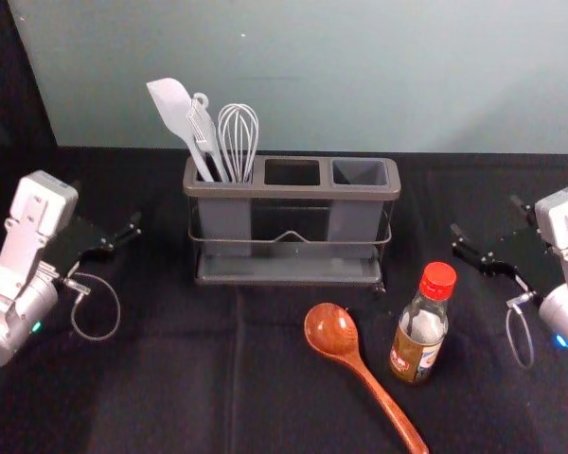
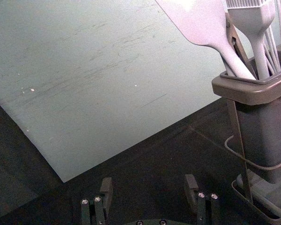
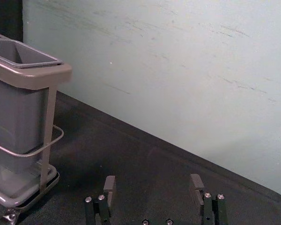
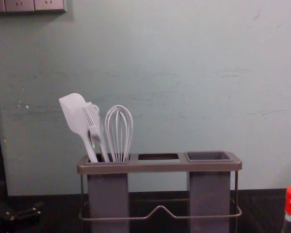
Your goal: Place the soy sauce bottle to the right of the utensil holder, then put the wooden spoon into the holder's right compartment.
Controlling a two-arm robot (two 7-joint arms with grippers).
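Head view: bottle (image 1: 422, 326) upright on the worktop (image 1: 170, 388), robot-side and inward of the right end effector (image 1: 486, 217), the nearer one, which extends inward from the right edge. Left end effector (image 1: 108, 208) idle left of the holder (image 1: 293, 192).

Left wrist view: fingers parted, empty.

Right wrist view: same finding.

Chest view: bottle right of holder.

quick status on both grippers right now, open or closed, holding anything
Left gripper: open, holding nothing, left of the utensil holder.
Right gripper: open, holding nothing, right of the soy sauce bottle.
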